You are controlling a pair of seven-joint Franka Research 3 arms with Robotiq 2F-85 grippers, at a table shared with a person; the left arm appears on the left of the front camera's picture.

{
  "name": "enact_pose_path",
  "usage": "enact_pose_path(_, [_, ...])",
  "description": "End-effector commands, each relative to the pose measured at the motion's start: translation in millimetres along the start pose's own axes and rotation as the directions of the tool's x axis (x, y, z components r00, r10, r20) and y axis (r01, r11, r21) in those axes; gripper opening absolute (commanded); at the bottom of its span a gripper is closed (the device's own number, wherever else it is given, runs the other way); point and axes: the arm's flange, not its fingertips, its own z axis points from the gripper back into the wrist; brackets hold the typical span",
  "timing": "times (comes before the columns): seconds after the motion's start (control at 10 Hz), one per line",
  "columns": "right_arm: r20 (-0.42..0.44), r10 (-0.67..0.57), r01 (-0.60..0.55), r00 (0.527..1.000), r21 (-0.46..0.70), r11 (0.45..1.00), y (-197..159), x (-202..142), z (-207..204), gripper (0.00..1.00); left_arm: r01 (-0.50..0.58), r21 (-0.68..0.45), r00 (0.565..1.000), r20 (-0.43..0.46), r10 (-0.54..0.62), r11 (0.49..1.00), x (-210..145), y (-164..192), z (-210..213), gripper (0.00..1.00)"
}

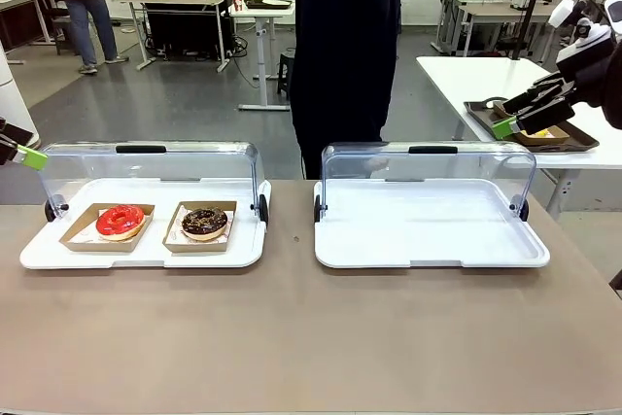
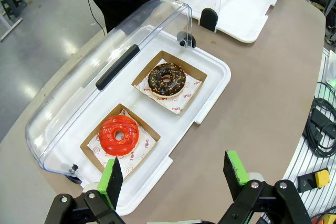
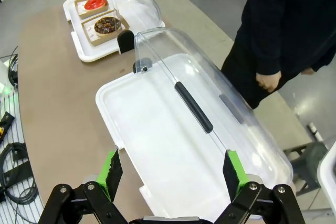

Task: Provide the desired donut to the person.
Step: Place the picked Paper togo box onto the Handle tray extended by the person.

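A red-glazed donut (image 1: 120,222) and a chocolate sprinkled donut (image 1: 204,224) each lie in a brown paper box on the left white tray (image 1: 146,256), whose clear lid stands open. From the left wrist, the red donut (image 2: 119,135) is nearest and the chocolate donut (image 2: 166,79) lies beyond it. My left gripper (image 2: 173,174) hovers open above the tray's near edge, holding nothing; it enters the front view at the left edge (image 1: 24,151). My right gripper (image 3: 172,174) is open and empty, high at the right (image 1: 510,116). The person (image 1: 345,46) stands at the far side, one hand (image 3: 269,81) hanging down.
An empty white tray (image 1: 428,252) with its clear lid raised sits at the right of the brown table (image 1: 292,337). Cables (image 2: 321,124) lie coiled beside the table. A white side table (image 1: 583,157) with a dark tray stands behind my right arm.
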Motion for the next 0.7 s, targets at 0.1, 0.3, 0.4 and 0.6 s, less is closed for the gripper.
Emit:
enact_pose_path(0.1, [0.016, 0.001, -0.002, 1.000, 0.006, 1.000, -0.5, -1.1, -1.7, 1.00, -0.005, -0.008, 1.000, 0.010, 0.005, 1.000, -0.9, 0.4, 0.0, 1.00])
enact_pose_path(0.3, [0.016, 0.001, -0.002, 1.000, 0.006, 1.000, -0.5, -1.1, -1.7, 1.00, -0.005, -0.008, 1.000, 0.010, 0.005, 1.000, -0.9, 0.4, 0.0, 1.00])
enact_pose_path(0.4, [0.016, 0.001, -0.002, 1.000, 0.006, 1.000, -0.5, -1.1, -1.7, 1.00, -0.005, -0.008, 1.000, 0.010, 0.005, 1.000, -0.9, 0.4, 0.0, 1.00])
enact_pose_path(0.6, [0.016, 0.001, -0.002, 1.000, 0.006, 1.000, -0.5, -1.1, -1.7, 1.00, -0.005, -0.008, 1.000, 0.010, 0.005, 1.000, -0.9, 0.4, 0.0, 1.00])
